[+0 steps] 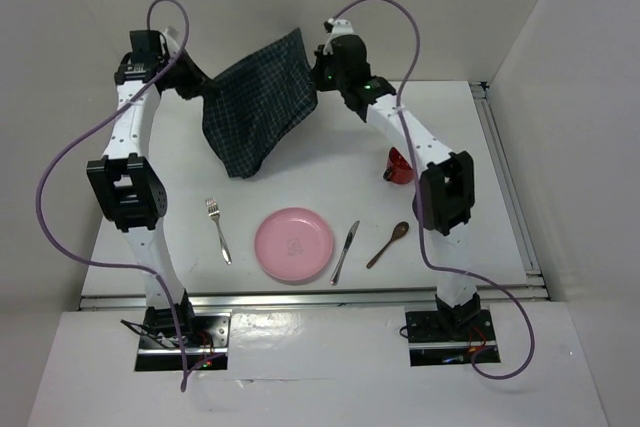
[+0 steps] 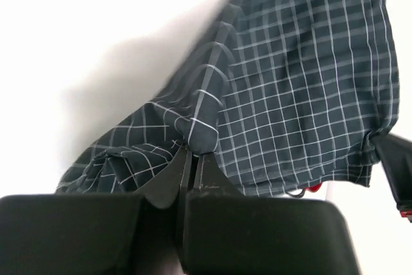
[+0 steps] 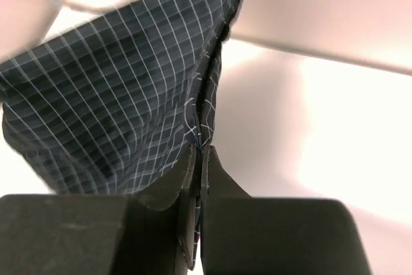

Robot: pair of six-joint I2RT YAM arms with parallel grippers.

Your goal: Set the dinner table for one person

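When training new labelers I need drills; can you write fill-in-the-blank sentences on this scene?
The left claw and right claw are both shut on the checked ____.
On the dinner table, the fork lies ____ of the pink plate.
The knife lies between the plate and the ____.
Missing: placemat; left; spoon.

**Colours and patterns**

The dark navy cloth placemat [image 1: 262, 107] is checked with white lines. The round plastic plate [image 1: 294, 245] is listed as pink. The metal fork [image 1: 218, 230] and knife [image 1: 345, 252] are noted as silver, the wooden spoon [image 1: 387, 244] brown, the cup [image 1: 398, 166] red, the large flat tabletop [image 1: 300, 182] matte white.
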